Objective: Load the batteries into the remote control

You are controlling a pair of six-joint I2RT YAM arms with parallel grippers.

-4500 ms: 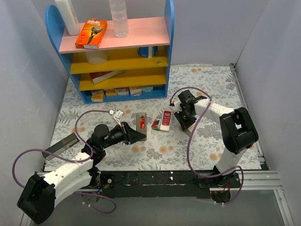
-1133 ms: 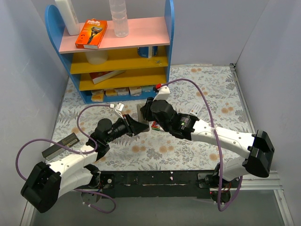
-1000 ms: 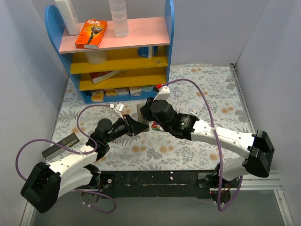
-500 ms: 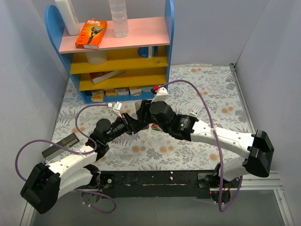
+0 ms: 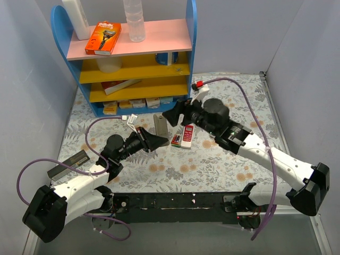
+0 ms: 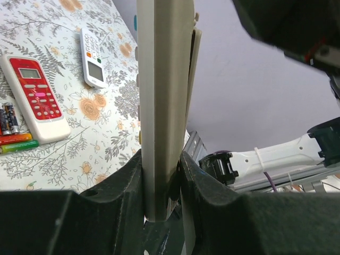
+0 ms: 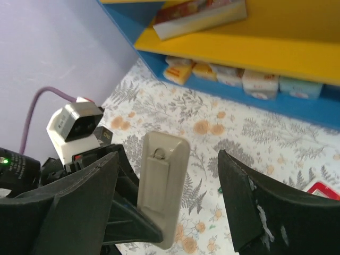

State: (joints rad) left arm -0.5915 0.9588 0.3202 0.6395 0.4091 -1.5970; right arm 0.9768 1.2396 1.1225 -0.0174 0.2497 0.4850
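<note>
My left gripper [image 5: 154, 141] is shut on the lower end of the remote control [image 5: 159, 126] and holds it upright above the table. In the left wrist view the remote control [image 6: 162, 95] stands edge-on between the black fingers [image 6: 123, 186]. The right wrist view shows its plain back [image 7: 162, 186] with the cover panel in place. My right gripper [image 5: 171, 117] hangs open just right of the remote, its fingers [image 7: 249, 196] wide apart and touching nothing. The batteries [image 5: 176, 140] lie on the floral mat; from the left wrist they show as thin red, green and dark cylinders [image 6: 13, 133].
A red-and-white remote [image 5: 187, 136] lies beside the batteries, and a narrower white remote [image 6: 91, 57] lies further right. The blue shelf unit [image 5: 133, 64] stands at the back left. A dark flat bar [image 5: 69, 163] lies at the mat's left edge.
My right gripper has opened and drawn back to the right, off the remote. The left gripper has kept the remote raised in about the same place.
</note>
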